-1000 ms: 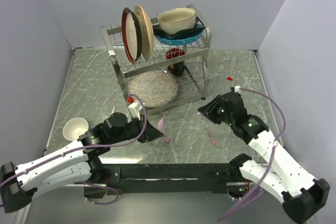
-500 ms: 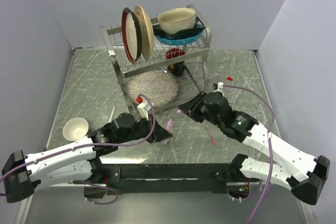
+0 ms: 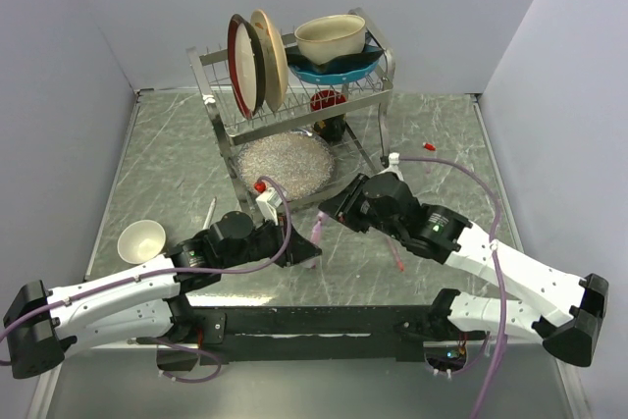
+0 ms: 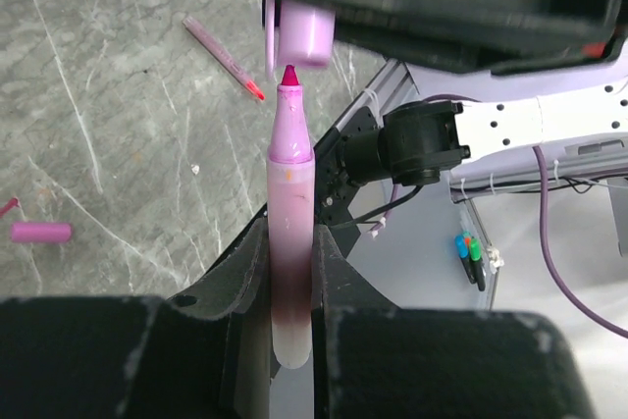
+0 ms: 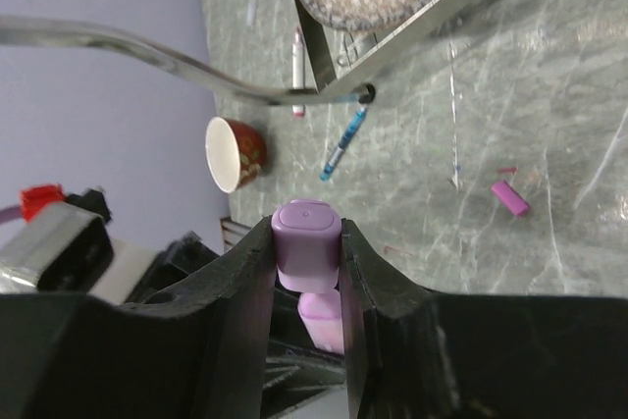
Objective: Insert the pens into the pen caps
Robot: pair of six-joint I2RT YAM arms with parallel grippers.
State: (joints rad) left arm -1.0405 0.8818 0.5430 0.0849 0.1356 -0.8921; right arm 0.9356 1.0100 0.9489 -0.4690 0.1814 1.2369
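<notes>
The pink marker (image 4: 291,193) is held off the worktop (image 3: 177,154), over its middle and nearer the near edge than the far one. It is clamped by its lower barrel in the left gripper (image 4: 292,264), whose jaws are drawn in narrow against the barrel. The nib points at the open mouth of the lilac cap (image 4: 302,32). In the left wrist view the nib sits right at that mouth and is in plain sight, so I cannot tell whether they touch. The right gripper (image 5: 307,254) pinches the cap's closed end, its jaws part closed around it and lined up end to end with the marker.

A salmon pen (image 3: 395,254) lies on the worktop just beside the right arm, toward the near edge. A loose pink cap (image 4: 41,233) lies flat near the left gripper. A red cap (image 3: 430,146) lies well apart, toward the right edge. A blue pen (image 5: 343,144) lies by the foot of the dish rack (image 3: 381,149). A white pen (image 3: 210,213) lies toward the left edge, near a small bowl (image 3: 140,239). The rack stands at the far middle, with a speckled plate (image 3: 285,166) under it.
</notes>
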